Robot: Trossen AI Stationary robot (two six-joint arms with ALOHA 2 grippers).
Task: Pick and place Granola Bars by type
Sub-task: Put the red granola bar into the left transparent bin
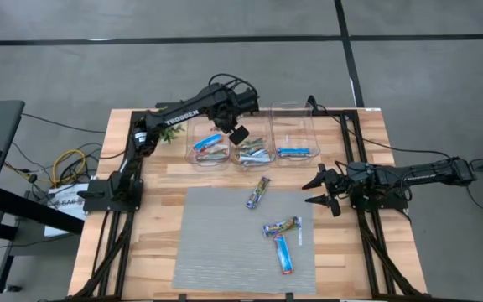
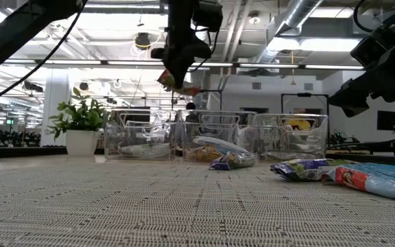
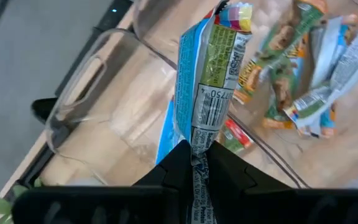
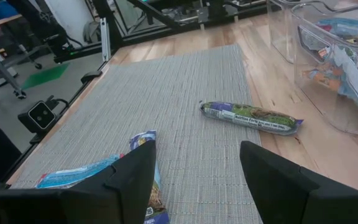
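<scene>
A pale wooden table fills the middle of the high view, standing on a grey floor crossed by dark lines, with a grey woven mat over its lower centre. Along the table's upper edge stand three clear bins in a row, each with bars inside, and a small plant sits to their left. Three bars lie loose: one at the mat's upper right edge, and two more, a multicoloured bar and a blue bar, touching each other at the mat's lower right. The left end effector hangs above the gap between the left and middle bins, its fingers pressed together on the tail of a wrapped bar that dangles above the bins. The right end effector waits right of the mat at centre right, fingers spread, holding nothing. In the low view the room behind shows white ceiling pipes, strip lights and pale walls, with the plant in a white pot at the left.
</scene>
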